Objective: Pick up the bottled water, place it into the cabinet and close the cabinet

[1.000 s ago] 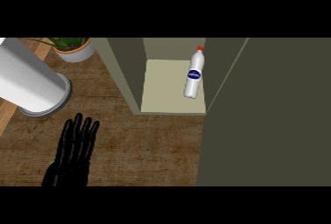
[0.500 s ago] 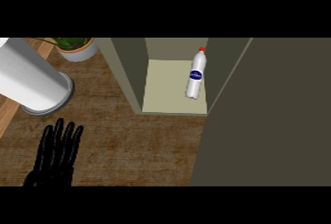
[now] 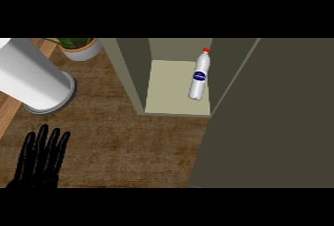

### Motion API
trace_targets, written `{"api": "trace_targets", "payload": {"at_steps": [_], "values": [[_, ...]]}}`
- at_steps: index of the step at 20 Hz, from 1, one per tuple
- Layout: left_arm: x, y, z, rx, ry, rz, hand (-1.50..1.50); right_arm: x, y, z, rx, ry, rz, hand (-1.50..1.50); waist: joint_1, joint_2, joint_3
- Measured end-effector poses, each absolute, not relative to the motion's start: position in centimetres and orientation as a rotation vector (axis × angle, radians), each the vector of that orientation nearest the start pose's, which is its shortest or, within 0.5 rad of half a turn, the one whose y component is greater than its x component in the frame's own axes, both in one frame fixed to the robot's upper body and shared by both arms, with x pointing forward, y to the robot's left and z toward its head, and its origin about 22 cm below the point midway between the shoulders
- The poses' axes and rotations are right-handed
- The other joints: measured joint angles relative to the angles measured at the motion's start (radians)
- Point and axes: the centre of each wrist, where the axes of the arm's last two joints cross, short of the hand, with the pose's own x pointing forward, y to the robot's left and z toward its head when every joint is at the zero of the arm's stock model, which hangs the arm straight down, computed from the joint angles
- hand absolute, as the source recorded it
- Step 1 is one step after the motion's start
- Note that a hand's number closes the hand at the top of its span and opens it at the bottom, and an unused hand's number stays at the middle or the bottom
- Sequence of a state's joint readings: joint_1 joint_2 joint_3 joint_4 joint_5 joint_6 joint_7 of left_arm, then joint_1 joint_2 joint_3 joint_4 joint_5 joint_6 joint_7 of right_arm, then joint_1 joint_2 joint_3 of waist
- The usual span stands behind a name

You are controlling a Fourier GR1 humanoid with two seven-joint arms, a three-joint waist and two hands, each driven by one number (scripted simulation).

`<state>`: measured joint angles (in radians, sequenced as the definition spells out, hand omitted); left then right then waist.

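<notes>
A clear water bottle with a red cap and a blue label stands on the pale shelf inside the cabinet, by its right side. The cabinet's door fills the right of the view and stands open beside the opening; the shelf's whole width still shows. My left hand lies low at the bottom left over the wooden counter, fingers straight and holding nothing. It is well away from the bottle and the cabinet. My right hand does not show.
A tall white cylinder on a grey base stands at the left. A potted plant sits at the back left. The cabinet's left wall rises between the counter and the shelf. Brown wooden counter spreads in front.
My left hand has drawn back toward the lower left corner, away from the cabinet. The door still stands open. The bottle has stayed in place.
</notes>
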<state>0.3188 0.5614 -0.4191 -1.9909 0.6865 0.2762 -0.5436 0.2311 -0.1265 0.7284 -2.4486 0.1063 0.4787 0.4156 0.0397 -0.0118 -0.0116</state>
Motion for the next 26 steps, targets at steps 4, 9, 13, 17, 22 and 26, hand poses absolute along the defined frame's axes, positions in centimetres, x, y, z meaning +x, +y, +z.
{"api": "trace_targets", "payload": {"at_steps": [4,9,13,17,22,26], "values": [[14.2,25.4,4.7,-0.298,-1.894,0.177,-1.50,10.6,-14.1,15.9,0.610,-1.705,1.053,1.50,0.006,0.003,-0.001],[14.1,26.0,4.9,-0.303,-1.900,0.167,-1.50,10.8,-14.0,16.2,0.600,-1.711,1.112,1.50,0.017,0.006,-0.002],[14.0,26.1,5.1,-0.320,-1.899,0.165,-1.50,11.0,-14.0,16.4,0.599,-1.716,1.144,1.50,0.028,0.011,-0.002],[13.9,26.5,5.1,-0.325,-1.902,0.161,-1.50,11.1,-14.0,16.4,0.603,-1.718,1.157,1.50,0.038,0.015,-0.003],[13.8,26.7,5.3,-0.336,-1.913,0.162,-1.50,11.2,-14.0,16.3,0.631,-1.711,1.125,1.50,0.052,0.023,-0.003],[13.9,27.0,5.4,-0.347,-1.915,0.146,-1.50,11.4,-13.9,16.0,0.686,-1.688,1.105,1.50,0.069,0.034,-0.003]]}}
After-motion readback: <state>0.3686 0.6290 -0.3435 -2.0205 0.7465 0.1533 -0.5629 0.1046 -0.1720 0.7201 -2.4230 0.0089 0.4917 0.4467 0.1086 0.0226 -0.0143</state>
